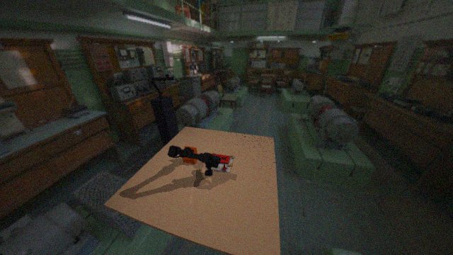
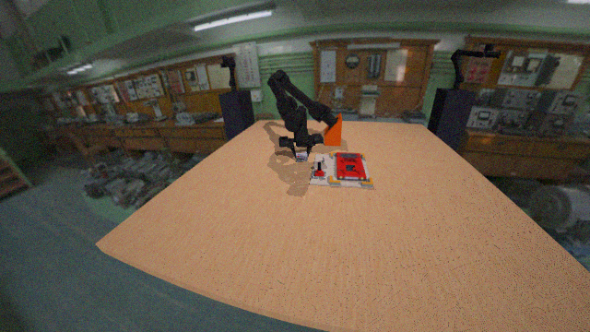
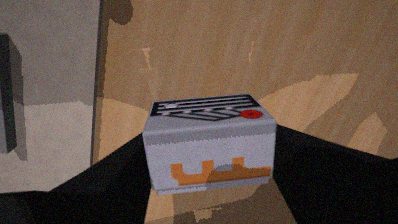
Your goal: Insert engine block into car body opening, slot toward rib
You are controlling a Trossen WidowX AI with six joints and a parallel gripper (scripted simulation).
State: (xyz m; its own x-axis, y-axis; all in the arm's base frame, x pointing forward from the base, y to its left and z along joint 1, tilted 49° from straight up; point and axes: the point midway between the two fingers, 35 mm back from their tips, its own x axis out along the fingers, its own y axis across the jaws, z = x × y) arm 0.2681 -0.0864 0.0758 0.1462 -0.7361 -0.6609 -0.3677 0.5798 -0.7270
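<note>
Across the wooden table [image 1: 244, 198] [image 2: 286, 231], from left to right in the exterior view, the gripper [image 2: 301, 156] [image 3: 206, 135] is pinching the grey engine block [image 2: 301, 158] [image 3: 210, 150], which is near the pale base plate [image 2: 323, 183] [image 3: 50, 145], and on this plate is the red car body [image 1: 223, 158] [image 2: 351, 166].

Engine blk [image 2: 301, 157] [image 3: 210, 155]: lt grey w/ orange marks on side, blk & grey stripes + red dot on top. Car body [image 2: 351, 166] [image 1: 222, 158]: red w/ blk panels. Counter [image 1: 244, 198] [image 2: 277, 231] [image 3: 200, 40]: tan, faint grain.

No text, label, brand, number or sign can be read on anything in these views.
</note>
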